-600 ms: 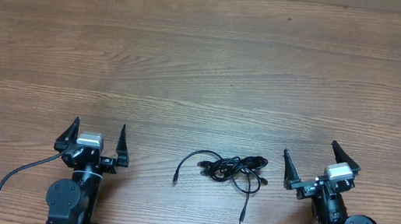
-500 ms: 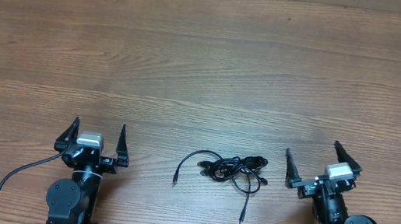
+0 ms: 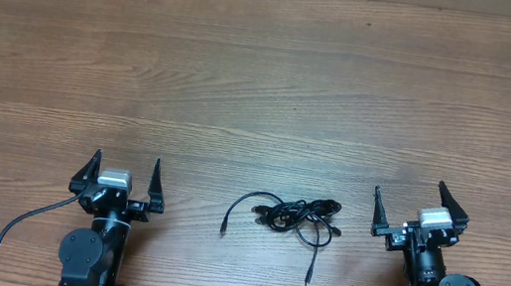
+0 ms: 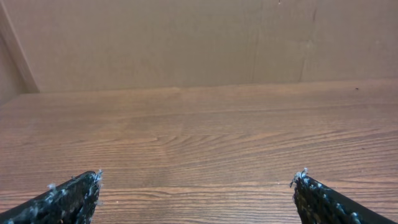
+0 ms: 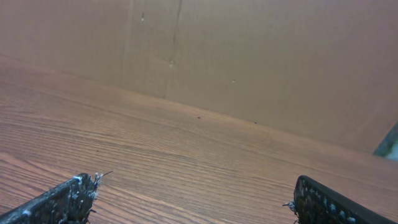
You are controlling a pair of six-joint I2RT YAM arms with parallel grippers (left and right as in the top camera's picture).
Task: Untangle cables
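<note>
The cables (image 3: 293, 217) are a small tangle of thin black cords on the wooden table (image 3: 264, 84), near the front edge at the centre. One loose end with a plug runs out to the left (image 3: 223, 229) and another toward the front (image 3: 308, 279). My left gripper (image 3: 124, 165) is open and empty, to the left of the tangle. My right gripper (image 3: 408, 200) is open and empty, to the right of it. In the left wrist view (image 4: 198, 177) and the right wrist view (image 5: 193, 186) only the spread fingertips and bare wood show; the cables are out of those views.
A brown board wall (image 4: 199, 37) stands behind the far edge of the table. A thicker black wire (image 3: 18, 225) loops from the left arm's base at the front left.
The right gripper has turned and shifted slightly to the right, away from the tangle. The left gripper and the cables have not moved.
</note>
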